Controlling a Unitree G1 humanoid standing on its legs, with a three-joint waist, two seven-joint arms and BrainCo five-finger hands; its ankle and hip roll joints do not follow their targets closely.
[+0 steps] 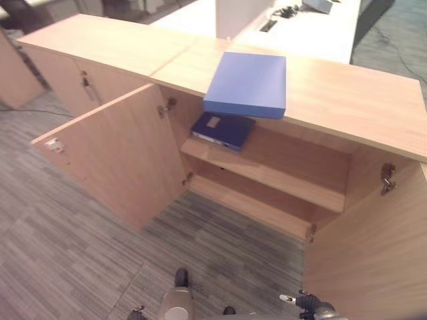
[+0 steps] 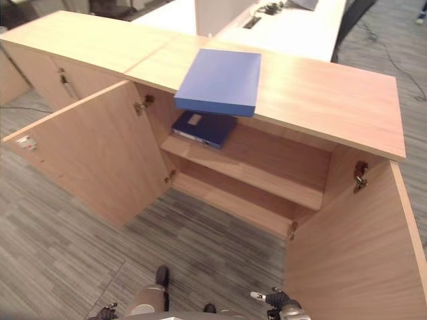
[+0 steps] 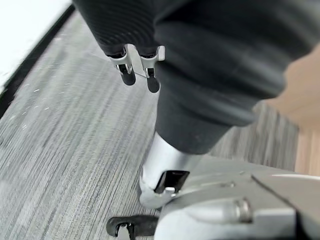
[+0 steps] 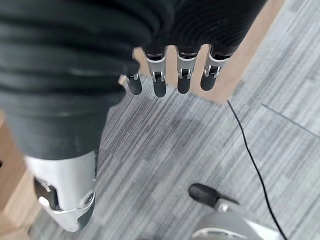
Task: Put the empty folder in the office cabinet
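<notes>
A light blue folder [image 1: 247, 83] lies flat on top of the wooden office cabinet [image 1: 353, 100], its near edge jutting over the opening. Just below it, a darker blue folder [image 1: 222, 129] lies on the upper shelf [image 1: 280, 173] at the left end. Both cabinet doors stand open: the left door [image 1: 120, 153] swings out toward me and the right door [image 1: 373, 240] stands near my right side. My left hand [image 3: 150, 75] hangs low over the carpet with relaxed fingers, holding nothing. My right hand [image 4: 181, 75] also hangs down, its fingers straight and empty, far below the folders.
The lower shelf [image 1: 247, 203] is bare. A neighbouring cabinet [image 1: 73, 80] with shut doors adjoins on the left. A white desk [image 1: 313, 33] stands behind the cabinet. Grey carpet [image 1: 80, 253] lies between me and the open doors.
</notes>
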